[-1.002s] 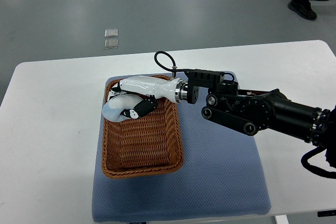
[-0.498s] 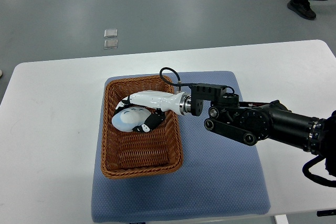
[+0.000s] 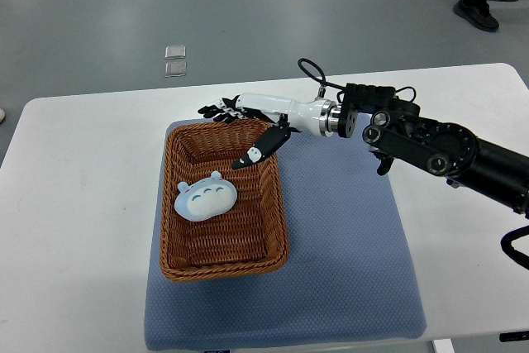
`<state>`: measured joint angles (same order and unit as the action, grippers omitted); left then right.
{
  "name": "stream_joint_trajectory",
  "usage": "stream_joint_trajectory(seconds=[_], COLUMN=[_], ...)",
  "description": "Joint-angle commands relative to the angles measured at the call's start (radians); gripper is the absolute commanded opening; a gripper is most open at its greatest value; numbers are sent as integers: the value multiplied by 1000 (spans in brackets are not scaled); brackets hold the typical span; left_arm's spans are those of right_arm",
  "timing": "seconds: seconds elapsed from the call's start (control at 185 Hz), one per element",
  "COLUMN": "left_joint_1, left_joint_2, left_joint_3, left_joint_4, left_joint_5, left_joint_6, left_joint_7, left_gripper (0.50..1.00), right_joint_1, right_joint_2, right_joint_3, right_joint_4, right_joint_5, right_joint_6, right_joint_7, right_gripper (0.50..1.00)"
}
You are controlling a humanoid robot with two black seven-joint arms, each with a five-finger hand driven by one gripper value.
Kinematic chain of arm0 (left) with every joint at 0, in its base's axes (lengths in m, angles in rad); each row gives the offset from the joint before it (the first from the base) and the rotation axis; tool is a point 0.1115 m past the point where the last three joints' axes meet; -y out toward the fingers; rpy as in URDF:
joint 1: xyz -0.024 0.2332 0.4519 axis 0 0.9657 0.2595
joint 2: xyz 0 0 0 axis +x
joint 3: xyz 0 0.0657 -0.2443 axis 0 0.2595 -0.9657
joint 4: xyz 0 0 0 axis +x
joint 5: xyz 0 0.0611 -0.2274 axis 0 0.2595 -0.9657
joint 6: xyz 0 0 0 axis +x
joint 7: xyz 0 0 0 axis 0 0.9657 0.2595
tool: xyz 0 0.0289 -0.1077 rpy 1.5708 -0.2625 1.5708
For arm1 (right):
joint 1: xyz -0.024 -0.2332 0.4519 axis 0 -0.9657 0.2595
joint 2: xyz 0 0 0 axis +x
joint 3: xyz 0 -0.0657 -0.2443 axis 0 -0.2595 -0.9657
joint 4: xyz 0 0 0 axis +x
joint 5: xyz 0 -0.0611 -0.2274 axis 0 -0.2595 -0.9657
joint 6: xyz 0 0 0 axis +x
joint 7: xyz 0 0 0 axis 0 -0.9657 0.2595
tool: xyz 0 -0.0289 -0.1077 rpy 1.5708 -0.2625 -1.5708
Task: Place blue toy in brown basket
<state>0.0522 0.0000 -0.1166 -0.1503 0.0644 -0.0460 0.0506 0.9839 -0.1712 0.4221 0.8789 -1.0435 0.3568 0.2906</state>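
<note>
Blue toy point(image 3: 205, 199) lies in brown basket point(image 3: 274, 229); right hand point(image 3: 248, 126) spread, empty. Lift clear of rim.

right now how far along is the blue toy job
Done: the blue toy lies inside the brown basket, on its woven floor toward the left wall, with nothing gripping it. In hand: nothing; the right hand is open, fingers spread over the basket's far side. Left: only pulling the arm clear. The basket sits on the blue mat.

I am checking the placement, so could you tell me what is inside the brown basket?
The blue toy lies alone in the brown basket; the weave beneath it is hidden.
</note>
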Motion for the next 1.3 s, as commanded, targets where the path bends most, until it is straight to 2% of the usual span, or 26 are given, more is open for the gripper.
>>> stream_joint_trajectory(seconds=[0.0,0.341,0.542,0.666,0.769,1.294], left_joint_1=[0,0,0,0,0,0], left_joint_2=[0,0,0,0,0,0], left_joint_3=[0,0,0,0,0,0], left_joint_4=[0,0,0,0,0,0], left_joint_5=[0,0,0,0,0,0], left_joint_6=[0,0,0,0,0,0], left_joint_7=[0,0,0,0,0,0], left_gripper=[1000,1000,1000,1000,1000,1000], right_joint_1=[-5,-64,-129,-148,-162,-189], right_joint_2=[-60,-160,-171,-169,-169,-154], right_joint_3=[57,67,67,50,50,58], right_joint_4=[-8,-74,-170,-195,-196,-196], right_joint_5=[149,655,879,1005,1036,1028], right_joint_6=[67,67,62,65,67,79], right_joint_7=[-42,-131,-140,-146,-174,-169], right_gripper=[901,901,901,901,901,913])
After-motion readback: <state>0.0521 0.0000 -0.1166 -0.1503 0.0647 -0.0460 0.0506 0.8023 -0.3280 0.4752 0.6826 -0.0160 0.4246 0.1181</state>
